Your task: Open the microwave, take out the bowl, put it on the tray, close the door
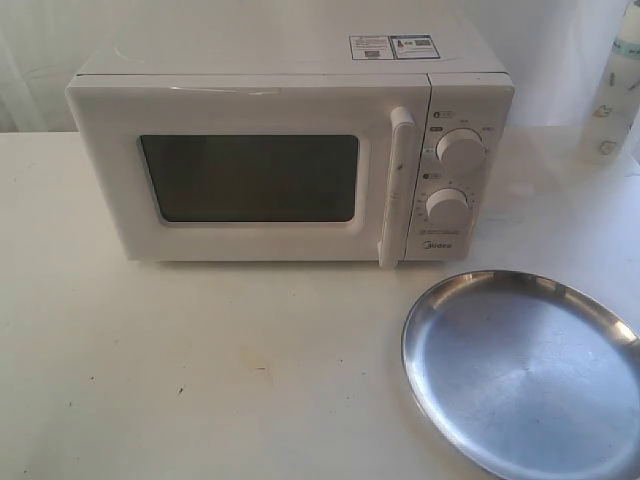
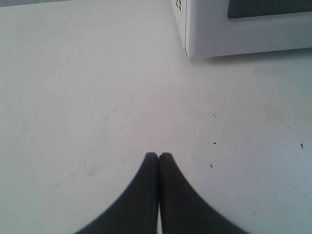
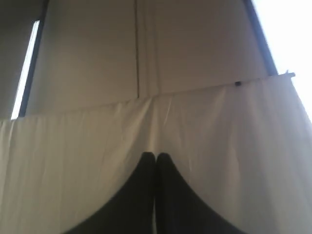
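The white microwave point(image 1: 290, 150) stands at the back of the table, its door point(image 1: 250, 175) closed, the tall bar handle point(image 1: 395, 185) upright beside two round dials point(image 1: 460, 150). A corner of the microwave point(image 2: 243, 29) also shows in the left wrist view. The silver tray point(image 1: 525, 375) lies bare at the front right. The bowl is hidden. My left gripper point(image 2: 158, 156) is shut on nothing, low over bare table, apart from the microwave. My right gripper point(image 3: 155, 156) is shut on nothing and points at a white curtain. Neither arm shows in the exterior view.
A pale bottle point(image 1: 615, 90) stands at the back right, beside the microwave. The white table point(image 1: 200, 370) stretches in front of the microwave. A white curtain point(image 3: 97, 156) hangs below a tan wall in the right wrist view.
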{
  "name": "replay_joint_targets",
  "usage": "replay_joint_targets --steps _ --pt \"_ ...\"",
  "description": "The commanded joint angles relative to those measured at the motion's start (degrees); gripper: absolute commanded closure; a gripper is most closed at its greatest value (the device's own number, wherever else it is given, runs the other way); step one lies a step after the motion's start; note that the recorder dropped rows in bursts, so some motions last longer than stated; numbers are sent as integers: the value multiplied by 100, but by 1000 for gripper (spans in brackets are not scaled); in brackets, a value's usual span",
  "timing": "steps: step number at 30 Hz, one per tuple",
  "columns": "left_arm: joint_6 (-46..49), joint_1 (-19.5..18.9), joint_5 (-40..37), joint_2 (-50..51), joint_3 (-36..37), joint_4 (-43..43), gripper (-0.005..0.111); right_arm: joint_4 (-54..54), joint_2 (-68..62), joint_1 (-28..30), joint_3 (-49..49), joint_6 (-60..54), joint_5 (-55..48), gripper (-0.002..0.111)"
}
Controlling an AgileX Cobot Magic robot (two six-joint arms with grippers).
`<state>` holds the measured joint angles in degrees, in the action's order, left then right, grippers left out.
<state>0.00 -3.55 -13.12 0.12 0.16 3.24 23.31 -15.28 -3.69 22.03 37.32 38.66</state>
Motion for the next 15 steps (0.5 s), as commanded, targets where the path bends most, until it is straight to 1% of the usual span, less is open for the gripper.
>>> replay_joint_targets --steps 1,3,4,7,8,12,15 --pt "0 27 -17 -12 -16 55 107 2378 -1591 19 920 1770 -26 108" --pt "0 27 -17 -12 -16 55 107 3633 -2341 19 1230 2496 426 108" --pt "0 27 -17 -12 -16 55 107 4187 -2767 19 1384 2760 852 108" --pt "0 27 -17 -12 -16 55 107 5476 -4147 19 1794 2709 2665 108" --pt "0 27 -17 -12 -16 55 107 5816 -4641 19 1937 2692 3131 108" --pt "0 27 -17 -12 -16 55 107 6671 -6199 19 2289 2605 3131 108" --pt "0 27 -17 -12 -16 55 107 7192 -7051 30 2322 2116 3131 108"
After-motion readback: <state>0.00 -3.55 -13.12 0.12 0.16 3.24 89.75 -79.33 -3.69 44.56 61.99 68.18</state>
